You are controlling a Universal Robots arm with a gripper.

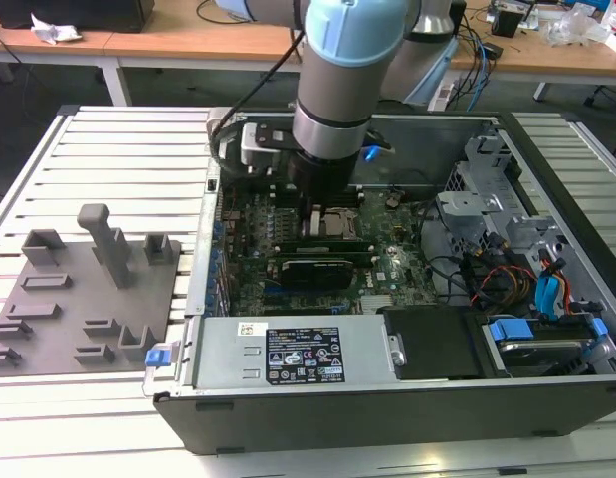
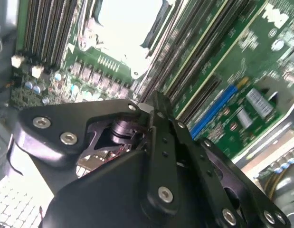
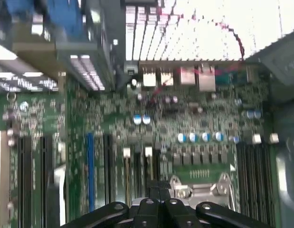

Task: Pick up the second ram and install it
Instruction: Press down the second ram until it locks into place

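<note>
My gripper (image 1: 313, 221) hangs low inside the open computer case, over the green motherboard (image 1: 387, 264) and beside the processor socket (image 1: 337, 221). In both wrist views its black fingers (image 2: 156, 102) (image 3: 159, 189) stand together with nothing showing between them. Right under the fingertips in the exterior view, a long narrow green stick, the second ram (image 1: 322, 243), stands on edge in a memory slot. I cannot tell whether the fingers touch it. A similar dark stick (image 1: 312, 269) stands parallel just in front of it.
The computer case (image 1: 387, 398) lies open on a slatted table, with the power supply (image 1: 288, 351) in front and drive cages and cables (image 1: 526, 269) at the exterior view's right. Grey holder blocks (image 1: 89, 289) sit at the exterior view's left. Black empty slots (image 3: 253, 180) flank the socket.
</note>
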